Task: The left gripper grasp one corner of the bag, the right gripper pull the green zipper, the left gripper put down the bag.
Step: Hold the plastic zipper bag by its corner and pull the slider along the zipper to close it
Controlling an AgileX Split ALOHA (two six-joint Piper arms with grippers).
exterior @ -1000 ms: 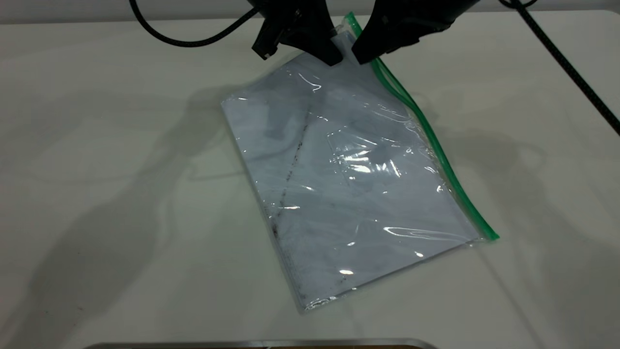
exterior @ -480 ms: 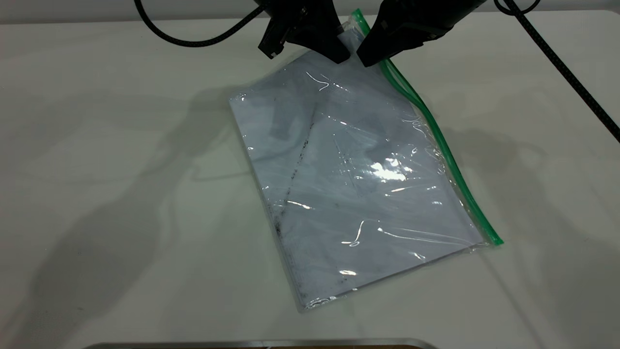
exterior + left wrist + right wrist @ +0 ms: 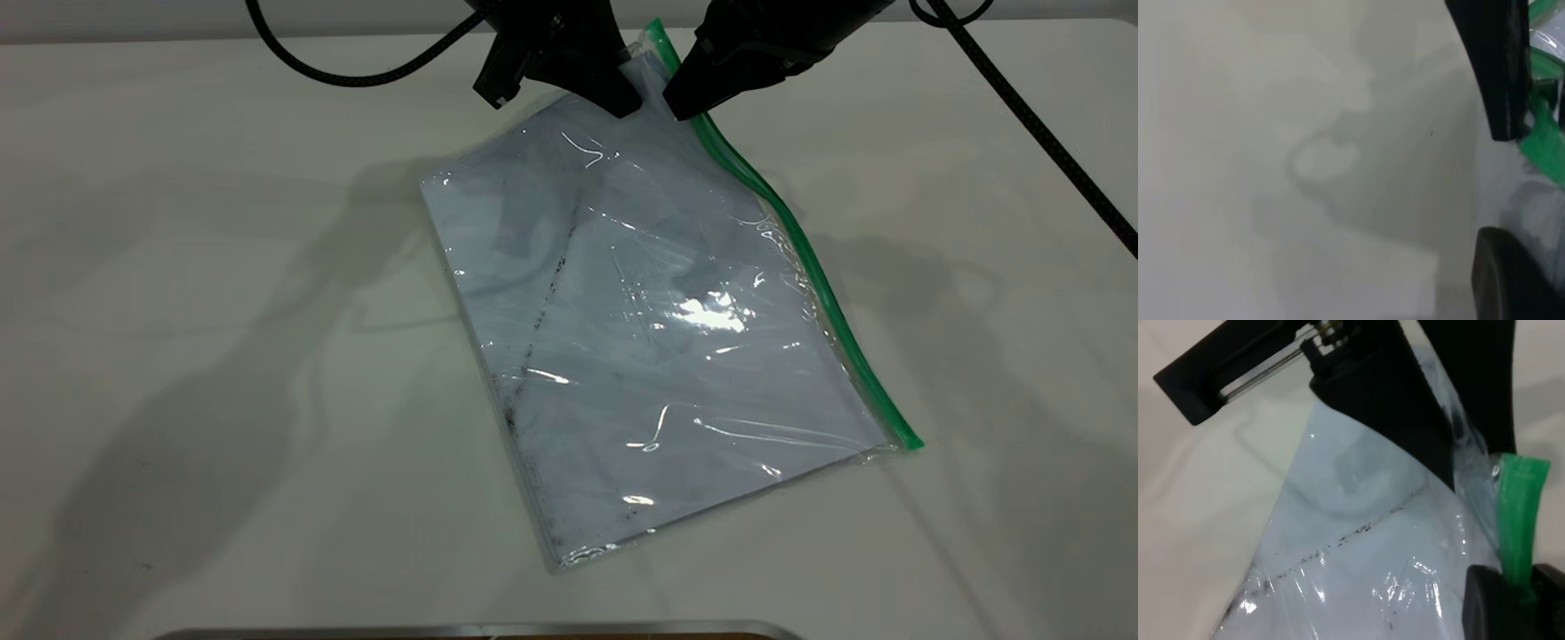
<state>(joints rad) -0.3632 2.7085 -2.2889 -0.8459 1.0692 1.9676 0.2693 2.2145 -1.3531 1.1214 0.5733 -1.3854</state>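
Overhead, bag (image 3: 658,329) on white table (image 3: 178,267); left claw (image 3: 622,98) pinching corner, right claw (image 3: 680,105) seemingly gripping green zipper (image 3: 800,258).

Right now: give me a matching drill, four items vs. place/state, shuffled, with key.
Items:
1. left gripper
2. right gripper
3. bag
4. green zipper

States:
A. far corner lifted, the rest lying on the table
B. runs along the bag's long edge on the right arm's side
C. pinching the bag's raised corner
D. shut on the strip's upper end

Pairs: 1-C, 2-D, 3-A, 4-B
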